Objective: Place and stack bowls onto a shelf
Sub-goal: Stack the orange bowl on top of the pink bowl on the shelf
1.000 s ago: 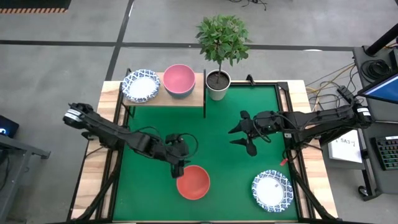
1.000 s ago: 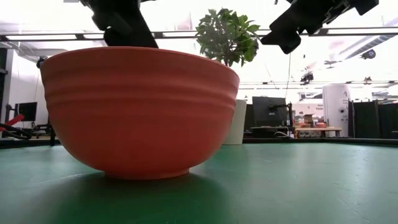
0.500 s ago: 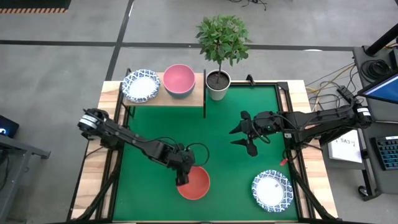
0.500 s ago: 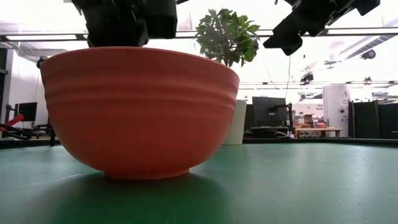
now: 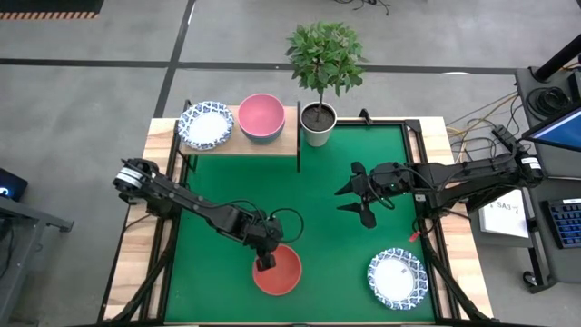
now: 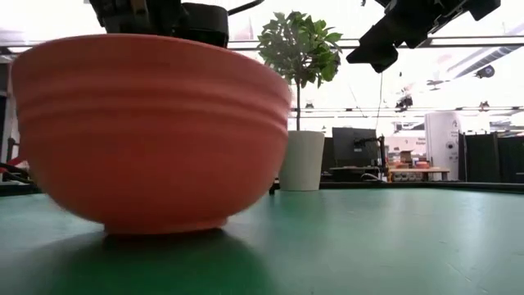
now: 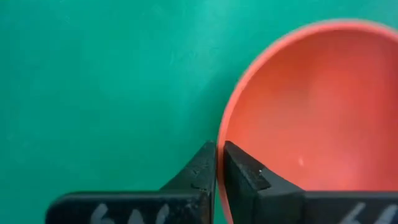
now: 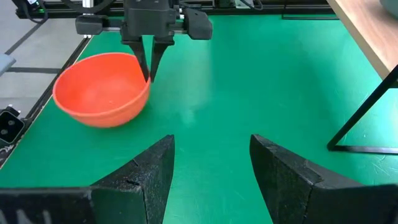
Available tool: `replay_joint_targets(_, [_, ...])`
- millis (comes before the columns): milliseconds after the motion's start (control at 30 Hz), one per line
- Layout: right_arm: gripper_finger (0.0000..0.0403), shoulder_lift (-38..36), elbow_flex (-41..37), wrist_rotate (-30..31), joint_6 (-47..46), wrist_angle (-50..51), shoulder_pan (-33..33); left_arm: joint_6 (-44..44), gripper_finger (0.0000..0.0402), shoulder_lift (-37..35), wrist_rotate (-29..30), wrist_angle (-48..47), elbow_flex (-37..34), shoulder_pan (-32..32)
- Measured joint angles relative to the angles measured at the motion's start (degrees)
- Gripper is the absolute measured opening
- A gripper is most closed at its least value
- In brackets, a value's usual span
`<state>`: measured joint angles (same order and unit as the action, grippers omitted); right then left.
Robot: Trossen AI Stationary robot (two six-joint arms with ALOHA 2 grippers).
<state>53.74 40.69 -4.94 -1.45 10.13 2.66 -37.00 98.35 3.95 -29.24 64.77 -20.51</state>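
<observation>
A red bowl (image 5: 277, 271) hangs just above the green mat near the table's front edge; it also shows in the right wrist view (image 8: 102, 87) and fills the low view (image 6: 155, 135). My left gripper (image 5: 265, 262) is shut on its rim. On the wooden shelf (image 5: 289, 138) at the far left sit a pink bowl (image 5: 261, 116) and a white bowl with a blue-patterned rim (image 5: 205, 124). Another patterned white bowl (image 5: 397, 278) lies on the mat at the near right. My right gripper (image 5: 349, 200) hangs open above the mat's middle right, touching nothing. My left gripper pinches the red bowl's rim (image 7: 221, 134) on its far-left side, one finger inside the bowl and one outside. The fingers (image 8: 149, 68) come from above, slanting down. The bowl's base (image 6: 164, 225) is just off the mat.
A white plant pot (image 5: 318, 123) with a leafy plant stands beside the shelf's right end at the far edge. The shelf's black frame leg (image 8: 364, 118) shows at the right wrist view's side. Bare green mat (image 5: 318, 236) lies between the red bowl and the shelf.
My left gripper has come down and toward the near edge onto the red bowl's rim, then shut on it. The bowl has moved a little toward the table's near-left corner.
</observation>
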Motion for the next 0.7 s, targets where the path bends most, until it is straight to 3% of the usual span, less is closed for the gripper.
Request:
replay_joint_targets(200, [0.0198,0.0,0.0,0.0,0.0,0.0,0.0,0.9,0.0002,-3.5,0.0,-0.1,0.0,0.3])
replay_joint_targets(400, [0.0198,0.0,0.0,0.0,0.0,0.0,0.0,1.6,0.0001,-13.9,1.1,-0.8,0.1,3.6])
replay_joint_targets(567, [0.0198,0.0,0.0,0.0,-0.4,-0.1,0.0,1.0,0.0001,-25.3,8.2,-5.2,0.1,10.3])
replay_joint_targets(700, [0.0198,0.0,0.0,0.0,-0.4,-0.2,0.0,2.2,0.0001,-33.4,9.1,-5.2,0.1,19.0])
